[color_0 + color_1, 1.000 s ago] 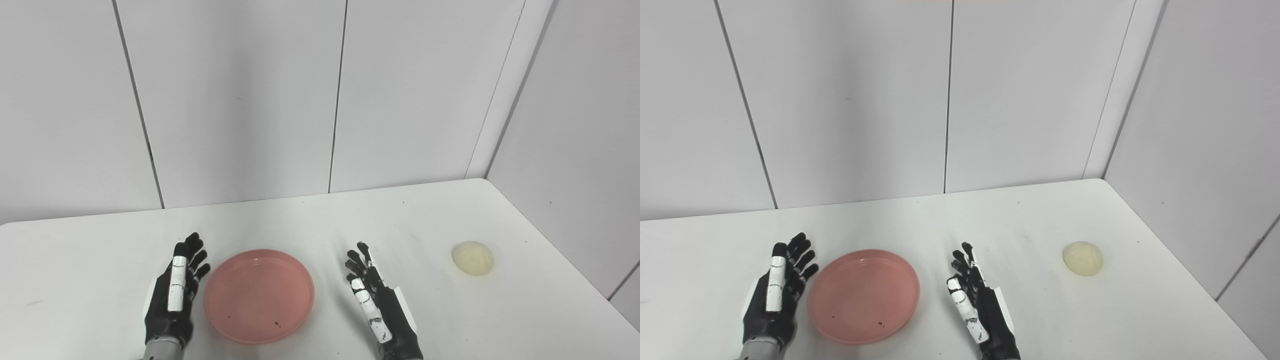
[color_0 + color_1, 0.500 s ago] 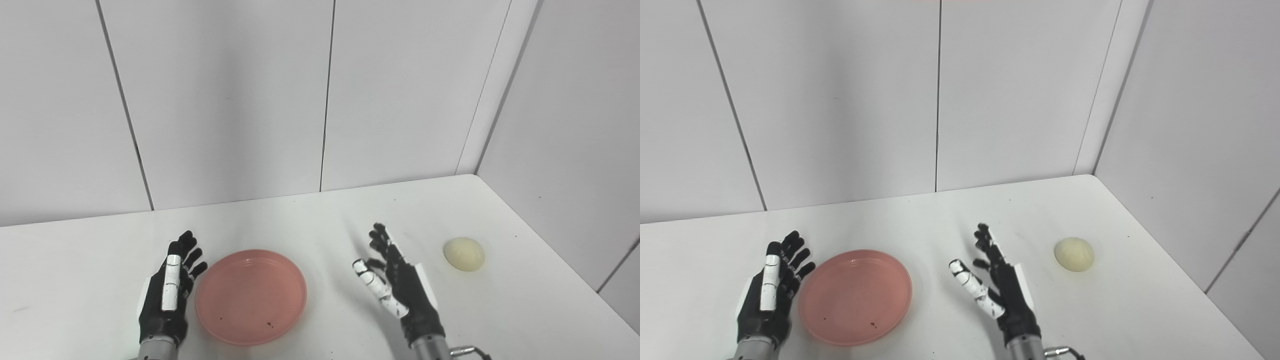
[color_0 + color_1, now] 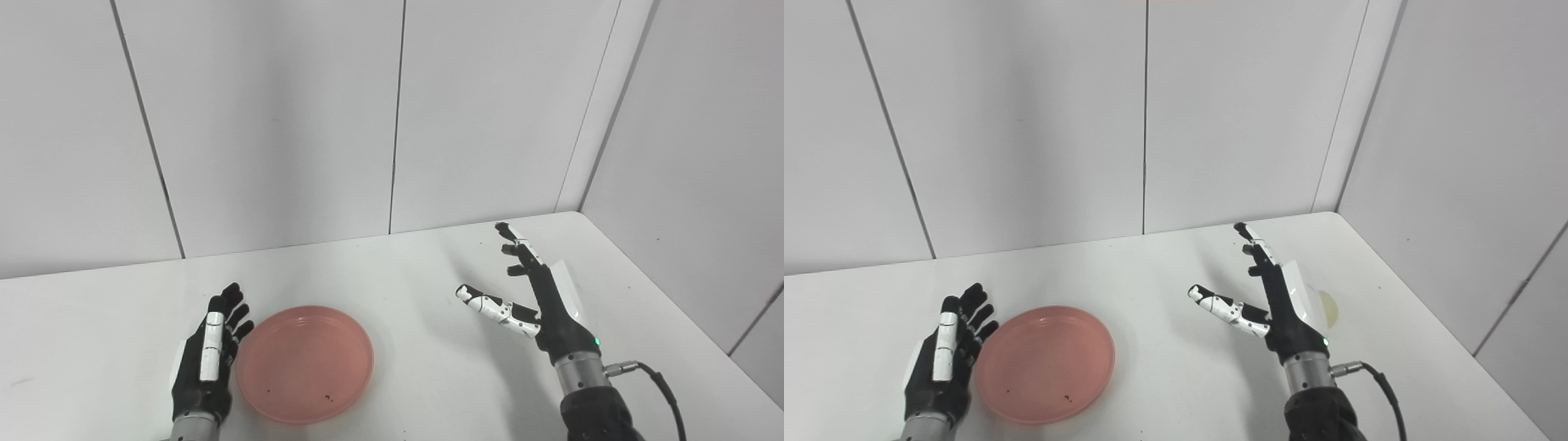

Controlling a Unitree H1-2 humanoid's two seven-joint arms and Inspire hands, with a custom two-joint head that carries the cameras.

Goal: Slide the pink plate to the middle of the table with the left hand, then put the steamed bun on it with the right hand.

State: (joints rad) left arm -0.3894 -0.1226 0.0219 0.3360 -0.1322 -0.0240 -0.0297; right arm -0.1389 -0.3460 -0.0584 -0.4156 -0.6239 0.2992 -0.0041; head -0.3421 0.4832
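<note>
A: White tabletop (image 3: 392, 269), pale panelled walls (image 3: 275, 122) behind and to the right. At the near left?

B: Left hand (image 3: 208, 361), black with white patches, held on edge, thumb side up, fingers spread and pointing far, holding nothing. Just beside the left rim of the pink plate (image 3: 304, 362); touching or not, cannot tell.

A: And the plate itself?

B: Flat on the tabletop, near edge, a little left of centre. A few dark specks inside, otherwise bare.

A: Further right?

B: Right hand (image 3: 1274, 306), raised above the tabletop, fingers stretched far and upward, thumb (image 3: 1222, 306) out to the left. Wide open, gripping nothing. Grey wrist and a black cable (image 3: 664, 386) trailing near.

A: Steamed bun?

B: Steamed bun (image 3: 1328, 309) on the tabletop at the right, mostly hidden behind the right hand; only a pale yellow sliver visible in the right eye view.
</note>
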